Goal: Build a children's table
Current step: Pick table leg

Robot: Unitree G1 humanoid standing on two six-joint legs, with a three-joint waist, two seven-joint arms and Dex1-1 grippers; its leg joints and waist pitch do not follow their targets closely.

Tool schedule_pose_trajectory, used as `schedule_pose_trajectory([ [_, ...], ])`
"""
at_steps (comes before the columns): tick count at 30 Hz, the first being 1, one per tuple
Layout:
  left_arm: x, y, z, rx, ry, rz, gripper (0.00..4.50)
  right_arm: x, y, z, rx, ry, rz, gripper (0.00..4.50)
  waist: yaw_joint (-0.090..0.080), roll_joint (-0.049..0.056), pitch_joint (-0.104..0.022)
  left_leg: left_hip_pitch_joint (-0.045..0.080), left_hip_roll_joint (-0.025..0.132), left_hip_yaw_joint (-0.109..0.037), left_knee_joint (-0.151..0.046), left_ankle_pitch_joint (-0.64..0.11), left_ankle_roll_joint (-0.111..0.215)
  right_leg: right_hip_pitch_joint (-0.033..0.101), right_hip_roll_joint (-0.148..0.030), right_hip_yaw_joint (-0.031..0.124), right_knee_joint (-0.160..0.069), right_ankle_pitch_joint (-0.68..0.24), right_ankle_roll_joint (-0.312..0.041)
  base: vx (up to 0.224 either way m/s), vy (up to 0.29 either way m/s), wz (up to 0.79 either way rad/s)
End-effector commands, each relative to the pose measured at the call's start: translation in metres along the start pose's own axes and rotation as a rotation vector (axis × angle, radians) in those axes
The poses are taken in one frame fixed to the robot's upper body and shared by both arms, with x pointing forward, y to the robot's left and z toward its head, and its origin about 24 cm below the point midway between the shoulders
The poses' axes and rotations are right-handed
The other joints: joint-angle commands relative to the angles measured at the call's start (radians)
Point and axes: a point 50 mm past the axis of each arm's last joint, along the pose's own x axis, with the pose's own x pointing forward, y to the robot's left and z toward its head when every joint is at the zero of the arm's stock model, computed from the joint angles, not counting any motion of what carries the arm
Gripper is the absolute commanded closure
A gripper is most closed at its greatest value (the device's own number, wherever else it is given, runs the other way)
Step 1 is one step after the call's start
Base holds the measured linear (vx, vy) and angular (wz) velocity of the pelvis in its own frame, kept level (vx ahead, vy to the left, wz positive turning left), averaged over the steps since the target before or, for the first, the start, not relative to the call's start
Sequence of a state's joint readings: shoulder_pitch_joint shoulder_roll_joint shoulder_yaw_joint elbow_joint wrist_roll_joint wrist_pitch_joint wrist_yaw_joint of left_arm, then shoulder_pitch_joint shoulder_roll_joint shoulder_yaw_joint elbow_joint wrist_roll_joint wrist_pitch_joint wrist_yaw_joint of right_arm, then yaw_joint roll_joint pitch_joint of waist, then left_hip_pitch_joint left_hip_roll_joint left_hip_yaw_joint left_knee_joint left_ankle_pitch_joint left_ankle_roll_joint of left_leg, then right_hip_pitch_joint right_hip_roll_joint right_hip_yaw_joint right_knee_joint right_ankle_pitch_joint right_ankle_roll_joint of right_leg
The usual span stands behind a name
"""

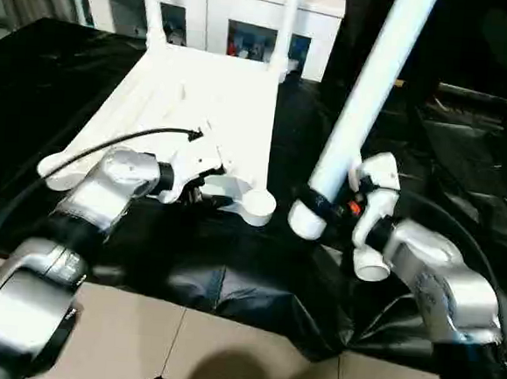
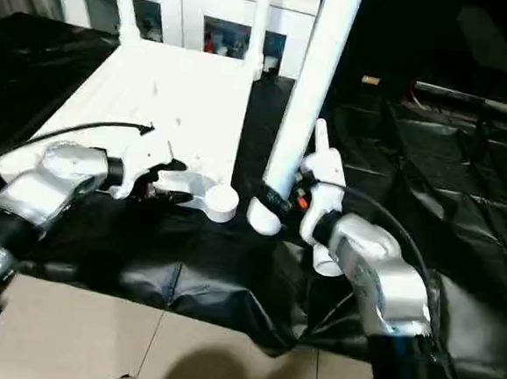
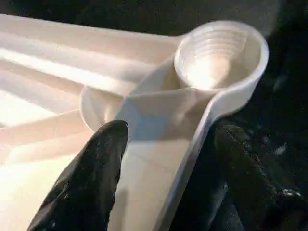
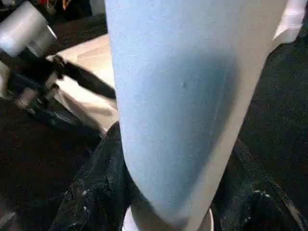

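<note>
The children's table top (image 1: pixel 199 97) lies upside down on a black sheet, ribbed side up. Two white legs (image 1: pixel 151 6) (image 1: pixel 287 25) stand in its far corner sockets. My left gripper (image 1: pixel 202 190) is at the near right corner, just left of the empty socket (image 3: pixel 219 57). It is open, its fingers (image 3: pixel 96 168) straddling the rim, one inside and one outside. My right gripper (image 1: pixel 327 204) is shut on a third leg (image 1: pixel 367 84) near its lower end. That leg leans up and away, its end hanging just right of the empty socket (image 1: pixel 256 207).
A white cabinet (image 1: pixel 240 30) with glass doors stands behind the table top. The black sheet (image 1: pixel 229 275) drapes over the front edge onto a tiled floor (image 1: pixel 223 354). Wrinkled sheet and dark bars lie to the right (image 1: pixel 469 127).
</note>
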State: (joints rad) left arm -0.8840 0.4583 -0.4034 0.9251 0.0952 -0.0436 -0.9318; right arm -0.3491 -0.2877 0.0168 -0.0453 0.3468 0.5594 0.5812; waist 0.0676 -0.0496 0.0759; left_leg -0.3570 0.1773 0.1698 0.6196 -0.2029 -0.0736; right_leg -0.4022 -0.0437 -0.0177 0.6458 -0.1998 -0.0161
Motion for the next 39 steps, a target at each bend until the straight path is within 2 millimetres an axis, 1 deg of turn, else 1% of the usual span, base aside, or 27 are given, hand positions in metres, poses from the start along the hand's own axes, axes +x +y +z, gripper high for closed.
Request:
schedule_pose_trajectory([
  [1, 0.001, 0.003, 0.000, 0.041, 0.052, -0.017, 1.46, -0.003, 0.000, 0.008, -0.028, -0.017, -0.013, 2.64, -0.005, 0.027, -0.085, 0.006, 0.037, -0.014, -0.070, -0.092, -0.034, 0.068, -0.082, 0.047, -0.072, -0.020, -0.215, 0.000, 0.000, 0.00],
  [2, 0.001, 0.004, -0.002, 0.053, 0.074, -0.016, 1.54, -0.003, 0.000, 0.008, -0.030, -0.018, -0.013, 2.64, -0.008, 0.026, -0.084, 0.007, 0.035, -0.013, -0.070, -0.096, -0.032, 0.066, -0.080, 0.046, -0.076, -0.026, -0.216, 0.000, 0.000, 0.00],
  [3, 0.001, 0.004, -0.002, 0.053, 0.074, -0.016, 1.54, -0.003, 0.000, 0.008, -0.030, -0.018, -0.013, 2.64, -0.010, 0.022, -0.086, 0.006, 0.035, -0.014, -0.069, -0.099, -0.029, 0.072, -0.080, 0.047, -0.074, -0.026, -0.218, 0.000, 0.000, 0.00],
  [5, 0.000, 0.008, -0.003, 0.004, 0.083, -0.028, 1.54, -0.005, 0.003, 0.009, -0.032, -0.017, -0.012, 2.64, -0.012, 0.024, -0.085, 0.005, 0.033, -0.013, -0.068, -0.093, -0.026, 0.070, -0.079, 0.048, -0.076, -0.024, -0.223, 0.000, 0.000, 0.00],
  [6, -0.001, 0.009, -0.004, 0.002, 0.090, -0.029, 1.67, -0.005, 0.003, 0.009, -0.033, -0.016, -0.013, 2.64, -0.014, 0.027, -0.085, 0.006, 0.035, -0.014, -0.068, -0.091, -0.023, 0.070, -0.079, 0.047, -0.074, -0.006, -0.237, 0.000, 0.000, 0.00],
  [8, -0.001, 0.009, -0.005, -0.030, 0.093, -0.057, 1.96, -0.007, 0.003, 0.009, -0.034, -0.014, -0.013, 2.64, -0.013, 0.025, -0.086, 0.005, 0.036, -0.014, -0.067, -0.086, -0.017, 0.073, -0.080, 0.048, -0.073, 0.014, -0.246, 0.000, 0.000, 0.00],
  [10, 0.000, 0.008, -0.005, -0.069, 0.093, -0.090, 1.93, -0.007, 0.002, 0.009, -0.036, -0.011, -0.013, 2.64, -0.013, 0.024, -0.085, 0.007, 0.037, -0.013, -0.068, -0.089, -0.017, 0.072, -0.081, 0.047, -0.074, 0.011, -0.256, 0.000, 0.000, 0.00],
  [11, -0.001, 0.007, -0.007, -0.073, 0.114, -0.107, 2.02, -0.007, 0.002, 0.010, -0.037, -0.009, -0.013, 2.64, -0.012, 0.023, -0.085, 0.007, 0.038, -0.012, -0.068, -0.092, -0.015, 0.071, -0.082, 0.047, -0.073, 0.009, -0.263, 0.000, 0.000, 0.00],
  [13, -0.001, 0.006, -0.009, -0.086, 0.132, -0.136, 2.33, -0.007, 0.002, 0.010, -0.039, -0.008, -0.012, 2.64, -0.012, 0.024, -0.084, 0.007, 0.038, -0.013, -0.068, -0.098, -0.013, 0.072, -0.083, 0.048, -0.074, -0.003, -0.264, 0.000, 0.000, 0.00],
  [14, -0.001, 0.006, -0.009, -0.086, 0.132, -0.136, 2.33, -0.007, 0.002, 0.010, -0.039, -0.008, -0.012, 2.64, -0.011, 0.024, -0.084, 0.008, 0.040, -0.014, -0.069, -0.100, -0.013, 0.071, -0.085, 0.047, -0.074, -0.007, -0.266, 0.000, 0.000, 0.00],
  [16, -0.001, 0.004, -0.011, -0.111, 0.141, -0.161, 2.38, -0.006, 0.002, 0.010, -0.039, -0.007, -0.007, 2.64, -0.011, 0.022, -0.083, 0.009, 0.039, -0.013, -0.069, -0.102, -0.012, 0.070, -0.084, 0.047, -0.076, -0.016, -0.265, 0.000, 0.000, 0.00],
  [19, -0.002, 0.003, -0.014, -0.126, 0.167, -0.189, 2.76, -0.005, 0.003, 0.011, -0.040, -0.005, 0.002, 2.64, -0.010, 0.022, -0.083, 0.007, 0.040, -0.013, -0.069, -0.096, -0.009, 0.072, -0.085, 0.048, -0.075, -0.006, -0.269, 0.000, 0.000, 0.00],
  [22, -0.004, 0.000, -0.016, -0.131, 0.196, -0.250, 2.82, -0.004, 0.003, 0.010, -0.044, -0.001, 0.007, 2.64, -0.011, 0.022, -0.083, 0.006, 0.039, -0.014, -0.069, -0.085, -0.005, 0.073, -0.086, 0.048, -0.073, 0.013, -0.271, 0.000, 0.000, 0.00],
  [23, -0.005, 0.000, -0.017, -0.133, 0.203, -0.261, 2.97, -0.004, 0.004, 0.010, -0.046, 0.000, 0.009, 2.64, -0.011, 0.025, -0.083, 0.007, 0.040, -0.014, -0.069, -0.084, -0.003, 0.072, -0.087, 0.048, -0.073, 0.018, -0.275, 0.000, 0.000, 0.00],
  [24, -0.005, 0.000, -0.018, -0.134, 0.206, -0.268, 3.12, -0.004, 0.004, 0.010, -0.047, 0.000, 0.010, 2.64, -0.011, 0.024, -0.084, 0.007, 0.041, -0.013, -0.069, -0.085, -0.003, 0.073, -0.087, 0.048, -0.072, 0.027, -0.280, 0.000, 0.000, 0.00],
  [27, -0.008, -0.005, -0.023, -0.149, 0.244, -0.346, 3.19, -0.004, 0.004, 0.009, -0.052, 0.005, 0.014, 2.64, -0.011, 0.025, -0.082, 0.008, 0.041, -0.014, -0.071, -0.096, -0.005, 0.072, -0.088, 0.048, -0.074, 0.014, -0.282, 0.000, 0.000, 0.00],
  [28, -0.008, -0.007, -0.024, -0.152, 0.252, -0.368, 3.44, -0.004, 0.005, 0.008, -0.054, 0.005, 0.015, 2.64, -0.010, 0.028, -0.082, 0.009, 0.042, -0.014, -0.071, -0.102, -0.008, 0.071, -0.088, 0.048, -0.075, 0.005, -0.281, 0.000, 0.000, 0.00],
  [29, -0.008, -0.007, -0.024, -0.152, 0.252, -0.369, 3.44, -0.004, 0.005, 0.008, -0.054, 0.005, 0.015, 2.64, -0.010, 0.027, -0.081, 0.010, 0.042, -0.014, -0.071, -0.105, -0.009, 0.071, -0.088, 0.048, -0.075, 0.001, -0.281, 0.000, 0.000, 0.00],
  [30, -0.008, -0.010, -0.025, -0.168, 0.247, -0.400, 3.59, -0.004, 0.006, 0.009, -0.052, 0.001, 0.027, 2.64, -0.009, 0.026, -0.082, 0.010, 0.043, -0.014, -0.071, -0.110, -0.011, 0.072, -0.090, 0.049, -0.075, -0.002, -0.284, 0.000, 0.000, 0.00],
  [32, -0.006, -0.014, -0.022, -0.207, 0.206, -0.441, 3.63, -0.004, 0.008, 0.009, -0.046, -0.006, 0.046, 2.64, -0.009, 0.028, -0.082, 0.009, 0.044, -0.014, -0.072, -0.110, -0.010, 0.071, -0.090, 0.049, -0.074, 0.003, -0.289, 0.000, 0.000, 0.00],
  [33, -0.003, -0.018, -0.018, -0.242, 0.166, -0.463, 3.76, -0.004, 0.010, 0.009, -0.033, -0.014, 0.068, 2.64, -0.008, 0.027, -0.081, 0.010, 0.043, -0.014, -0.072, -0.110, -0.009, 0.070, -0.089, 0.049, -0.075, 0.002, -0.289, 0.000, 0.000, 0.00],
  [34, -0.001, -0.020, -0.016, -0.254, 0.151, -0.468, 3.91, -0.004, 0.011, 0.009, -0.027, -0.016, 0.077, 2.64, -0.008, 0.028, -0.081, 0.011, 0.047, -0.012, -0.072, -0.119, -0.009, 0.068, -0.090, 0.048, -0.073, 0.004, -0.303, 0.000, 0.000, 0.00],
  [35, 0.001, -0.021, -0.016, -0.266, 0.139, -0.455, 3.91, -0.004, 0.011, 0.009, -0.028, -0.015, 0.083, 2.64, -0.008, 0.028, -0.081, 0.011, 0.047, -0.012, -0.072, -0.119, -0.009, 0.068, -0.090, 0.048, -0.073, 0.004, -0.303, 0.000, 0.000, 0.00],
  [36, 0.008, -0.024, -0.013, -0.281, 0.105, -0.398, 4.00, -0.004, 0.013, 0.008, -0.028, -0.011, 0.096, 2.64, -0.002, 0.022, -0.082, 0.009, 0.049, -0.013, -0.072, -0.115, -0.003, 0.072, -0.095, 0.048, -0.071, -0.001, -0.308, 0.000, 0.000, 0.00],
  [37, 0.009, -0.025, -0.013, -0.283, 0.100, -0.390, 4.02, -0.004, 0.013, 0.008, -0.028, -0.011, 0.096, 2.64, -0.002, 0.023, -0.079, 0.008, 0.049, -0.013, -0.072, -0.117, -0.001, 0.069, -0.094, 0.047, -0.073, -0.009, -0.306, 0.000, 0.000, 0.00],
  [38, 0.011, -0.025, -0.012, -0.291, 0.090, -0.367, 4.05, -0.003, 0.013, 0.008, -0.028, -0.010, 0.098, 2.64, -0.001, 0.022, -0.080, 0.010, 0.047, -0.011, -0.071, -0.123, 0.001, 0.068, -0.092, 0.047, -0.078, -0.030, -0.300, 0.000, 0.000, 0.00],
  [39, 0.017, -0.025, -0.011, -0.315, 0.067, -0.302, 4.14, -0.002, 0.014, 0.007, -0.026, -0.009, 0.101, 2.64, -0.002, 0.017, -0.080, 0.008, 0.046, -0.011, -0.071, -0.124, 0.002, 0.069, -0.091, 0.047, -0.077, -0.038, -0.298, 0.000, 0.000, 0.00],
])
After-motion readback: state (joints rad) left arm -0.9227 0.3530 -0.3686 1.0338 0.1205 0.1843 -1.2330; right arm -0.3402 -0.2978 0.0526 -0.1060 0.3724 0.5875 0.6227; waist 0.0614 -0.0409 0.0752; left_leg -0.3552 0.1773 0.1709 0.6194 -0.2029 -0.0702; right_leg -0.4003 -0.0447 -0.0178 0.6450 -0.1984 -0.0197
